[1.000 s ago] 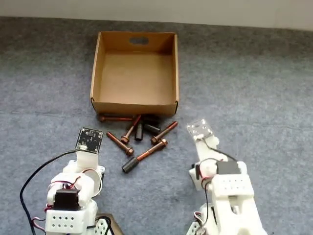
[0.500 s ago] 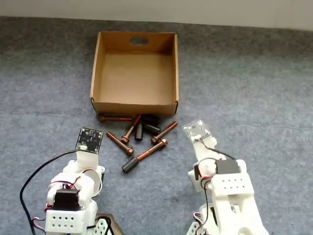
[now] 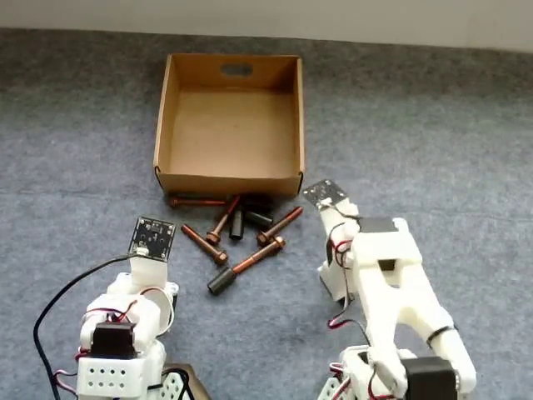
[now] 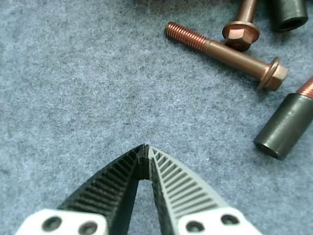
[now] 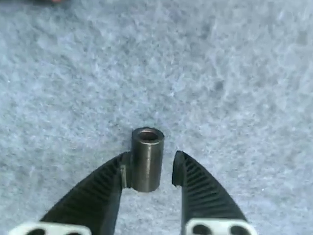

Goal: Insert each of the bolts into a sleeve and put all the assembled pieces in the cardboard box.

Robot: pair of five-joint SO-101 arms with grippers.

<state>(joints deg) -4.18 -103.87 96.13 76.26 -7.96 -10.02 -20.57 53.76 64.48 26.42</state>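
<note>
Several copper bolts [image 3: 279,225] and dark sleeves [image 3: 236,222] lie in a loose pile just in front of the cardboard box [image 3: 166,117]. One bolt [image 3: 250,260] sits partly inside a sleeve [image 3: 220,283]. My right gripper [image 5: 147,169] has a dark sleeve [image 5: 146,159] between its part-open fingers, lying flat on the carpet, open end pointing away from me. In the high view the right arm [image 3: 379,258] ends near the box's front right corner. My left gripper [image 4: 145,149] is shut and empty over bare carpet, a little short of a bolt [image 4: 225,51] and a sleeve [image 4: 283,125].
The box is open-topped with a hand hole [image 3: 236,69] in its far wall. Grey carpet [image 3: 433,150] covers the table, with free room on both sides of the box. The left arm [image 3: 125,325] sits at the near left.
The right arm has stretched forward and left, toward the box's front right corner. The left arm and the pile have not moved.
</note>
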